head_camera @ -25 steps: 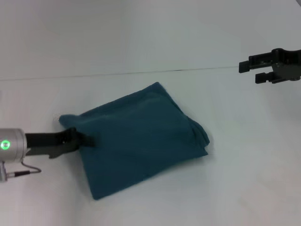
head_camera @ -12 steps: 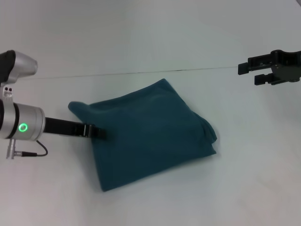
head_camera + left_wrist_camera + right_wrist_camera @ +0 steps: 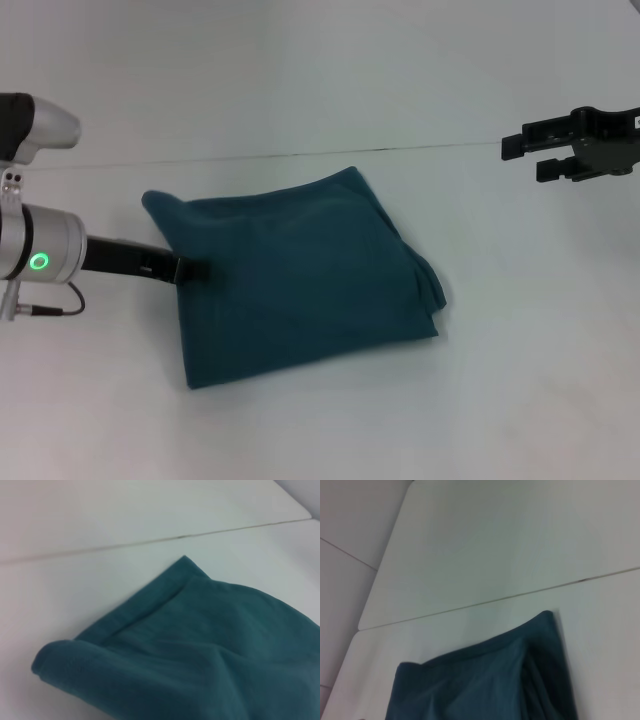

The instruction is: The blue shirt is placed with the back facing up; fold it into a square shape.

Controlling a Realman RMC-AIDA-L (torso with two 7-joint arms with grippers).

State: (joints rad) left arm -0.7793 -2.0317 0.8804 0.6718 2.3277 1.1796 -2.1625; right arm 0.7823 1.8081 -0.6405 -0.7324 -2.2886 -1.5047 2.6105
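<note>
The left gripper (image 3: 192, 269) sits low at the left edge of the dark teal-blue cotton shirt (image 3: 300, 282), its black tip pushed in against or just under the cloth there. Whether it is pinching the fabric or only resting on it cannot be told, since the tip is narrow and partly merged with the dark cloth. Its placement suggests it is tidying or tugging that side so the folded packet squares up (the upper-left corner of the shirt bulges into a rounded roll, plain in the left wrist view).

The shirt lies on the white bench (image 3: 320, 420), already folded into a rough four-sided packet turned at an angle, with no lettering showing. Its left and lower edges look fairly straight. Its right edge, the side away from the left gripper, shows layered folds that do not line up neatly. Judged from this, the folding looks nearly complete, with only straightening left.

The right gripper (image 3: 522, 156) hangs in the air well to the right of the shirt and above the bench's seam line, its two black fingers parted and holding nothing. It appears parked clear of the cloth so the left arm can work alone.
</note>
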